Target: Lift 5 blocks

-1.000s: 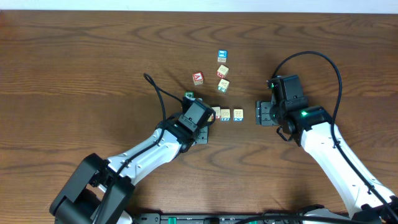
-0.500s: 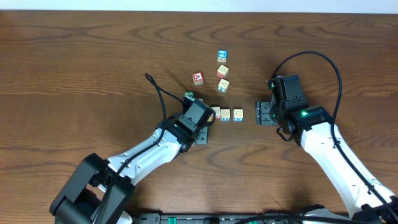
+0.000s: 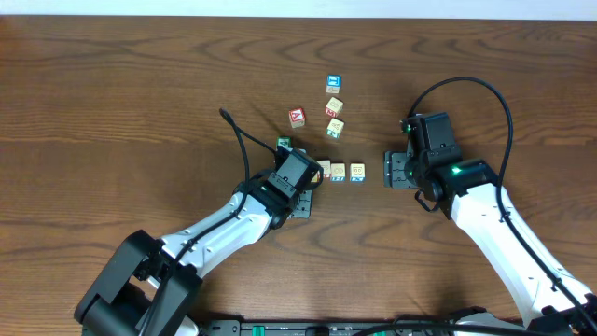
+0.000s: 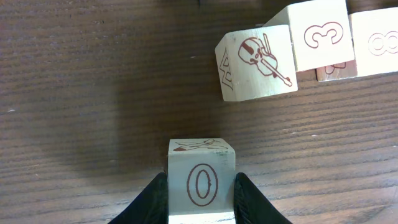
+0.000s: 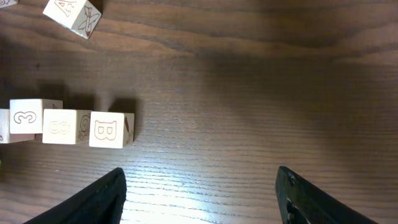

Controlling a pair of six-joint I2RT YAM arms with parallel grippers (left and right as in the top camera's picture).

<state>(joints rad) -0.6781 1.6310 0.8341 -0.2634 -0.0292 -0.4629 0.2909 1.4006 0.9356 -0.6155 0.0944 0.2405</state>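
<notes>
My left gripper (image 4: 201,183) is shut on a cream block (image 4: 201,180) printed with a 0, its fingers pressed against both sides. In the overhead view that block is hidden under the left gripper (image 3: 312,177). Just beyond lie a violin block (image 4: 255,65), a 3 block (image 4: 320,34) and another block (image 4: 376,40). The same row shows from above (image 3: 339,172), ending in a B block (image 5: 111,129). Two more cream blocks (image 3: 334,106) (image 3: 335,127) lie farther back. My right gripper (image 5: 200,177) (image 3: 392,171) stands open over bare wood, right of the B block.
A red-faced cube (image 3: 297,117), a green-faced cube (image 3: 284,144) and a blue-faced cube (image 3: 333,85) lie around the cream ones. The left arm's cable (image 3: 238,140) loops over the wooden table (image 3: 140,93) behind the wrist.
</notes>
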